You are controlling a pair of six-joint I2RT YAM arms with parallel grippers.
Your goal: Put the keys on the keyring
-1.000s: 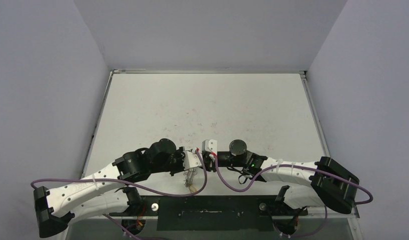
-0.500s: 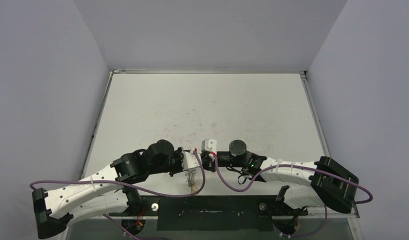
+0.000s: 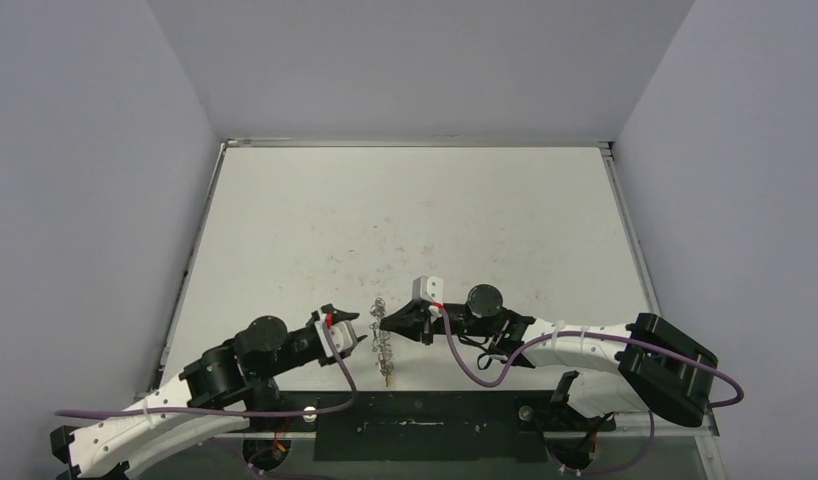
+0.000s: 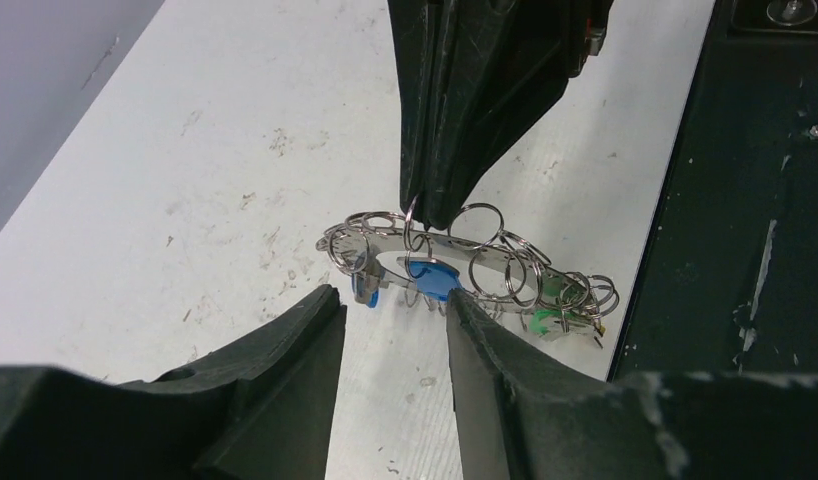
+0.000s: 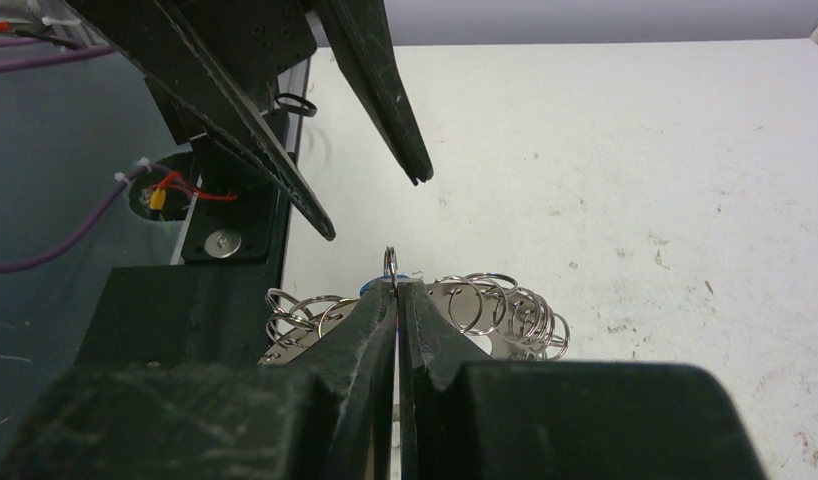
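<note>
Left gripper, now released, has drawn back leftward from the keyring. Right gripper alone pinches one loop, keys dangling. The hand-over looks complete.

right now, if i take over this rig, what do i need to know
Left gripper: fingers open, close to the keyring, not touching it.
Right gripper: fingers shut on one small loop of the keyring, holding it.
Keys: blue and green tags hang from the keyring's loops.
Left to do: yellow tag unclear; confirm every key is on.
</note>
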